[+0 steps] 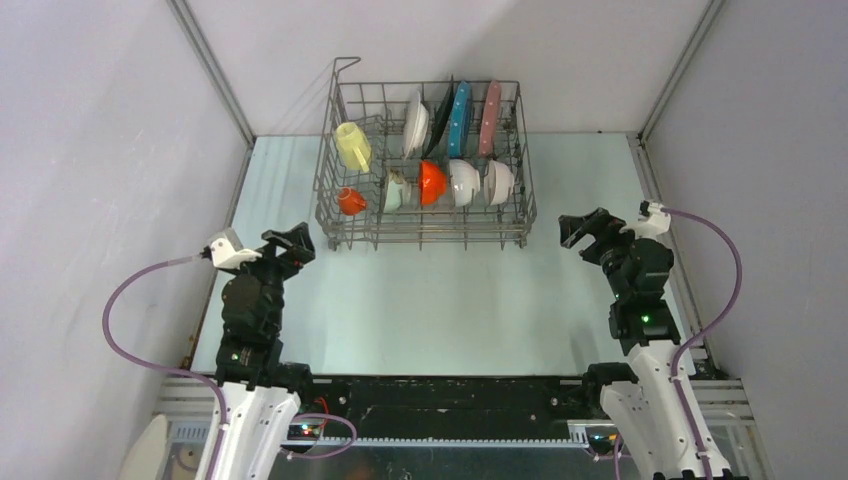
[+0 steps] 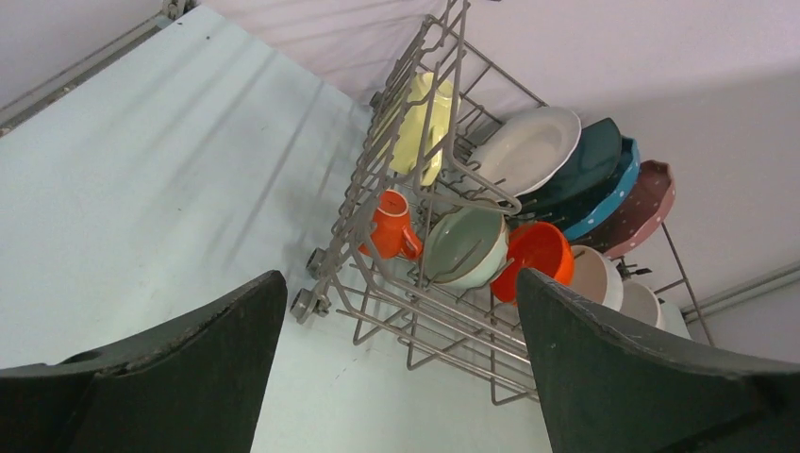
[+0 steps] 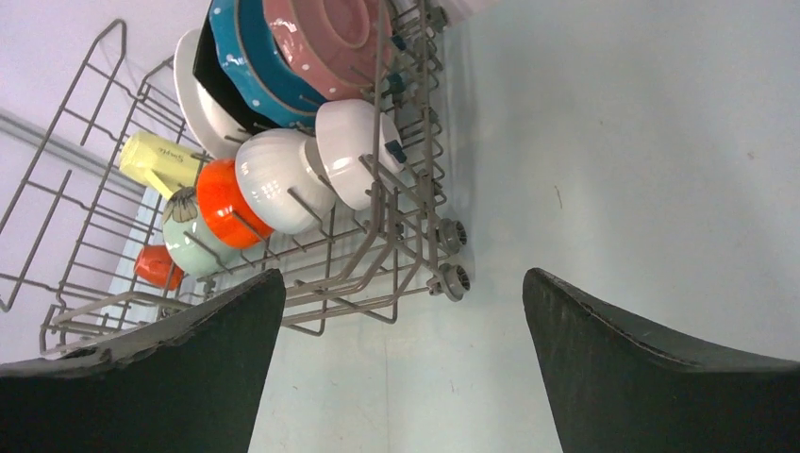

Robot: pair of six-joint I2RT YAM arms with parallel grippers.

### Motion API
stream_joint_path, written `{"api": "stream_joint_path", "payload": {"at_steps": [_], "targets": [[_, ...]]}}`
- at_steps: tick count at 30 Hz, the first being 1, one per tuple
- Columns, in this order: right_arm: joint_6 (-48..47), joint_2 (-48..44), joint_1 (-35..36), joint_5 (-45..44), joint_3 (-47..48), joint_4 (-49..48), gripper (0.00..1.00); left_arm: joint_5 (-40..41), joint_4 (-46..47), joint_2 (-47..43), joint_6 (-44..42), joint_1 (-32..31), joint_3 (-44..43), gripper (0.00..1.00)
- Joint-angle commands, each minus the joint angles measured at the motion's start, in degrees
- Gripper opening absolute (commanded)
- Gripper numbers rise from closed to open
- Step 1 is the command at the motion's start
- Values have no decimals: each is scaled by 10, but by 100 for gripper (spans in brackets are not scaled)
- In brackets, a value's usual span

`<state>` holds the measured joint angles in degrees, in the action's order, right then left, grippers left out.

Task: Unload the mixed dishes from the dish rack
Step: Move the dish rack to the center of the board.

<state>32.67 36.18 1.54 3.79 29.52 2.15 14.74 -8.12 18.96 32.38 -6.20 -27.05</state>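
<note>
The grey wire dish rack (image 1: 425, 235) stands at the table's far middle, full. Its back row holds a white plate (image 1: 416, 124), a black plate (image 1: 439, 120), a blue plate (image 1: 460, 118) and a pink plate (image 1: 490, 116). A pale yellow cup (image 1: 352, 146) and an orange mug (image 1: 350, 201) lie at its left. The front row holds a pale green bowl (image 1: 397, 190), an orange bowl (image 1: 431, 183) and two white bowls (image 1: 464, 182). My left gripper (image 1: 297, 244) is open and empty, near the rack's front left corner. My right gripper (image 1: 580, 228) is open and empty, right of the rack.
Grey walls close in the pale table (image 1: 440, 300) on the left, back and right. The rack stands on small wheels (image 3: 451, 279). Purple cables (image 1: 125, 300) loop beside both arms.
</note>
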Motion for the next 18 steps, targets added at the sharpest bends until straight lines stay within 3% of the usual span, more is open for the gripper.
{"api": "stream_joint_path", "payload": {"at_steps": [1,6,11,15,18], "targets": [[-29,10,2,41,12,-53,100,0,-3,22,-14,5,-31,98],[-50,73,2,115,45,-85,100,6,4,73,-9,5,-70,98],[-59,245,4,137,204,-15,100,-25,-9,226,-4,15,-184,98],[-60,373,12,133,306,11,100,-61,-49,366,-24,28,-296,98],[-75,451,39,67,371,41,95,-73,-59,436,-37,30,-347,98]]}}
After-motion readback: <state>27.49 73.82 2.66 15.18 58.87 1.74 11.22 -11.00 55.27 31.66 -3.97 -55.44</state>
